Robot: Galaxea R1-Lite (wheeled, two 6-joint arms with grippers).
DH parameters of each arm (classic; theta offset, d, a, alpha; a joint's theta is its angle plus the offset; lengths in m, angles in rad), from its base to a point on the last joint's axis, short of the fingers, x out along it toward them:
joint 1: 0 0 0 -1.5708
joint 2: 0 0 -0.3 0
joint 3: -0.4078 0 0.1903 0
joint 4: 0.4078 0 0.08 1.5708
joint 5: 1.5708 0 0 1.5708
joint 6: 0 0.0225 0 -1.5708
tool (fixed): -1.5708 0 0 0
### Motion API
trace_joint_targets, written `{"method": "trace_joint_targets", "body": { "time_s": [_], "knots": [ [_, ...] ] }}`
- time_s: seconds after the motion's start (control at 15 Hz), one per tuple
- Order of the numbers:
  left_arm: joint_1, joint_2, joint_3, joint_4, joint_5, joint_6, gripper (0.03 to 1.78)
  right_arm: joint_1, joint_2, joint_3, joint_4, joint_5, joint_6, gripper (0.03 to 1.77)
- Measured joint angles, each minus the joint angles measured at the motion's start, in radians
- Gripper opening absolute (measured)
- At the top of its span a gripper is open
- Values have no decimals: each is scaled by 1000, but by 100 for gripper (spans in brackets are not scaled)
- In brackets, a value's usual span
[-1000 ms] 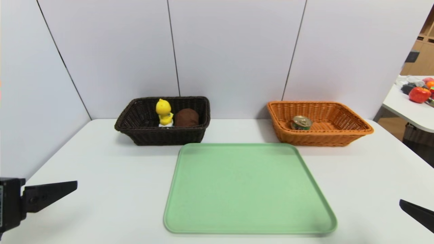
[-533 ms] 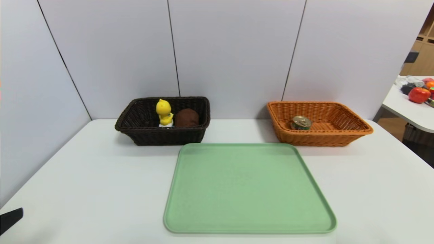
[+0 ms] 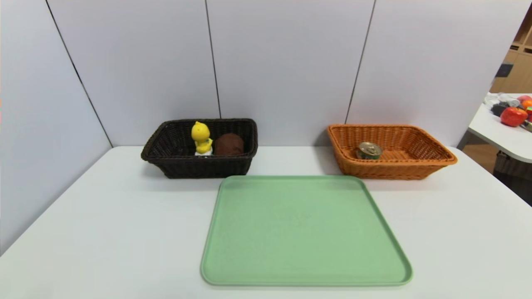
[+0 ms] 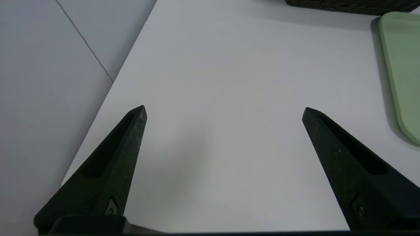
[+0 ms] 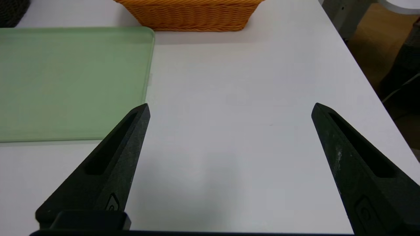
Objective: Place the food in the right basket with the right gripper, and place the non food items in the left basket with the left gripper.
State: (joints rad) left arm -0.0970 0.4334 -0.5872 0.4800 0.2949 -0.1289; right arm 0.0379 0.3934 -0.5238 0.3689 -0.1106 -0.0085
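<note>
Spread wide with nothing between its fingers, the left gripper (image 4: 224,106) hangs over the bare white tabletop (image 3: 104,216) on the robot's left side, near the grey-white side panel (image 4: 49,98). The right gripper (image 5: 231,103) is likewise released and holds nothing, above the tabletop on the robot's right side.

At the far side of the table, the dark brown wicker basket (image 3: 203,168) holds the yellow duck-like toy (image 3: 201,137), which stands upright on its white base, and the rolled brown towel (image 3: 229,145) just beside it. Well apart, toward the robot's right, the orange-tan wicker basket (image 3: 395,170) holds the short round tin can (image 3: 369,150), its gold pull-tab lid facing up, in the left part of the basket. A light green tray (image 3: 305,230) lies bare on the table, nearer than the two baskets.
</note>
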Motion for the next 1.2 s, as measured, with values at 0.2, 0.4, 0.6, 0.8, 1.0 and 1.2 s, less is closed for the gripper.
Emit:
{"method": "trace_joint_targets", "body": {
  "time_s": [0.2, 0.4, 0.6, 0.8, 1.0, 1.2],
  "knots": [
    [37, -96, 72, -14, -32, 3, 169, -21, -49, 1, 50, 1, -26, 170],
    [86, -189, 111, -12, -94, 16, 169, -24, -91, 10, 71, 31, -33, 170],
    [105, -267, 161, -17, -103, 28, 169, -23, -132, 49, 72, 51, -33, 170],
    [107, -331, 214, -40, -126, 51, 169, -24, -191, 70, 72, 44, -34, 170],
    [106, -392, 285, -152, -158, 90, 169, -29, -246, 83, 66, 59, -37, 170],
    [103, -425, 326, -216, -155, 91, 169, -32, -299, 111, 46, 83, -40, 170]
  ]
}}
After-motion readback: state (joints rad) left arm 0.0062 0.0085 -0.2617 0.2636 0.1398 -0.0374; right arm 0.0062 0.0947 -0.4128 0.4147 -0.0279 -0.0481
